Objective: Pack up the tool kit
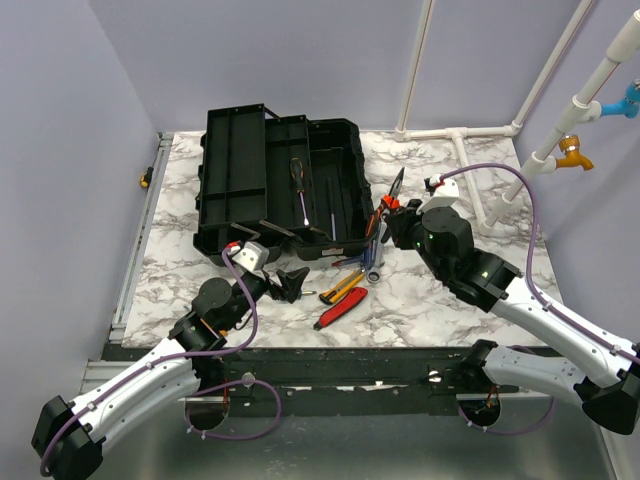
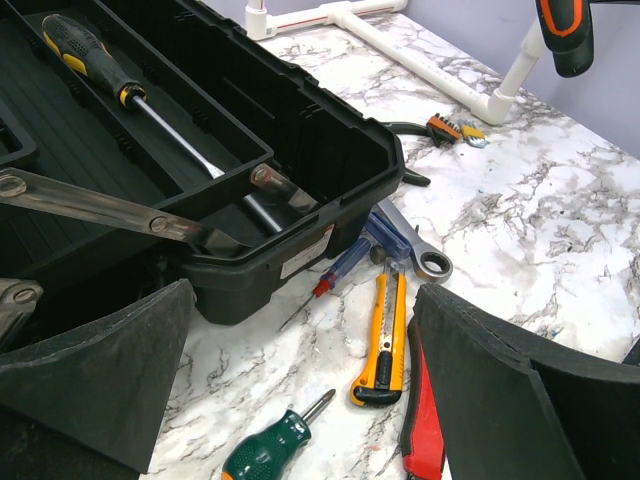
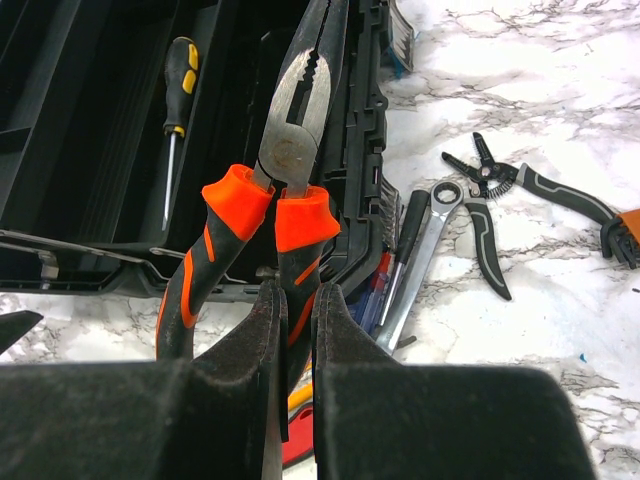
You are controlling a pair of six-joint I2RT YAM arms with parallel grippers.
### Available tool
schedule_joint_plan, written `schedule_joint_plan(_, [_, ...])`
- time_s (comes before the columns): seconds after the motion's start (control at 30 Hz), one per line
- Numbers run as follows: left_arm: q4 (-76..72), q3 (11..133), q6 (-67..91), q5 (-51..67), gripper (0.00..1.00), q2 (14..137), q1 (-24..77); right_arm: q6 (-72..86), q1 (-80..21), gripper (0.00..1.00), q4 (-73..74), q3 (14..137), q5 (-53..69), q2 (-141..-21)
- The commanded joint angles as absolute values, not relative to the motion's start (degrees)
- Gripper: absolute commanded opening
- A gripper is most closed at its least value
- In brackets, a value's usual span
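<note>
The black toolbox (image 1: 280,185) stands open at the back left, with a yellow-and-black screwdriver (image 2: 100,60) in its tray. My right gripper (image 3: 298,310) is shut on one handle of orange-handled pliers (image 3: 295,120) and holds them raised over the box's right edge (image 1: 392,222). My left gripper (image 2: 300,400) is open and empty, well above the table in front of the box (image 1: 297,283). Below its fingers lie a green screwdriver (image 2: 265,450) and a yellow utility knife (image 2: 383,340). A red cutter (image 2: 425,420) lies by the knife.
A blue-and-red screwdriver (image 2: 360,255) and a ring wrench (image 2: 432,262) lie against the box's front corner. Black wire strippers (image 3: 500,200) lie further right. White PVC pipes (image 1: 470,135) run along the back right. The box's metal lid stays (image 2: 100,210) cross its front.
</note>
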State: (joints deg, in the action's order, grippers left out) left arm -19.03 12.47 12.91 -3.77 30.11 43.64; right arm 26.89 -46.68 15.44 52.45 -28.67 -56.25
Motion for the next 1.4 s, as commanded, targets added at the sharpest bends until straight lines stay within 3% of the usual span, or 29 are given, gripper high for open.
schedule_joint_plan(0.0, [-19.0, 13.8, 12.7, -2.5, 0.95, 29.7, 43.8, 26.3, -46.9, 0.01, 11.7, 54.1, -29.1, -55.3])
schedule_joint_plan(0.53, [-19.2, 13.8, 12.7, -2.5, 0.95, 30.1, 43.8, 24.7, -46.9, 0.01, 10.2, 54.2, -26.9, -56.7])
schedule_joint_plan(1.0, [-18.6, 13.6, 12.4, -3.5, 0.95, 29.0, 43.8, 21.9, -46.9, 0.01, 10.2, 71.1, -15.0, -79.1])
schedule_joint_plan(1.37, [-18.6, 13.5, 12.6, -3.3, 0.95, 28.7, 43.8, 20.8, -46.9, 0.01, 19.0, 84.3, -21.2, -93.4])
